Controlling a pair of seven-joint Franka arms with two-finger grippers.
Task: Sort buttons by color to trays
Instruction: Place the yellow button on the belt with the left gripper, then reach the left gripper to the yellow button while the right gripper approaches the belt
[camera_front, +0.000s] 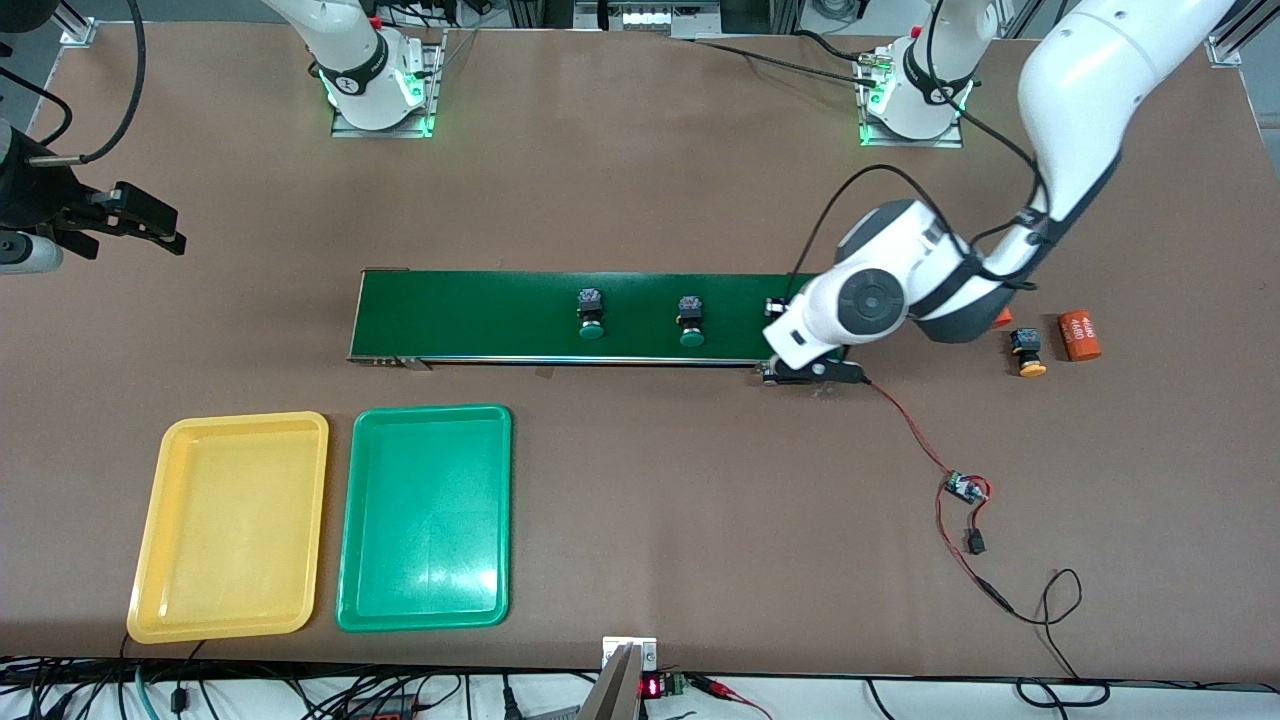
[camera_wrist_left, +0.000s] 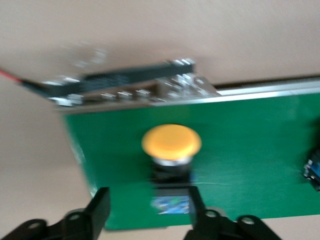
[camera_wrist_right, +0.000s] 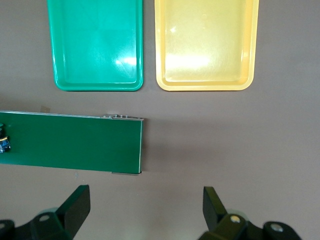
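Two green-capped buttons (camera_front: 591, 312) (camera_front: 691, 322) lie on the long dark-green belt (camera_front: 480, 315). A yellow-orange button (camera_wrist_left: 171, 145) lies at the belt's end toward the left arm, its black body between the spread fingers of my left gripper (camera_wrist_left: 147, 202), close to one finger (camera_wrist_left: 196, 202); that gripper is open. In the front view the left wrist hides that gripper. Another yellow-orange button (camera_front: 1027, 352) lies on the table off that end of the belt. The yellow tray (camera_front: 245, 418) and green tray (camera_front: 430, 410) lie bare, nearer the front camera. My right gripper (camera_front: 150, 225) waits open at the right arm's end.
An orange cylinder with white print (camera_front: 1080, 335) lies beside the loose yellow-orange button. A small circuit board (camera_front: 965, 488) with red and black wires trails from the belt's motor end toward the table's front edge.
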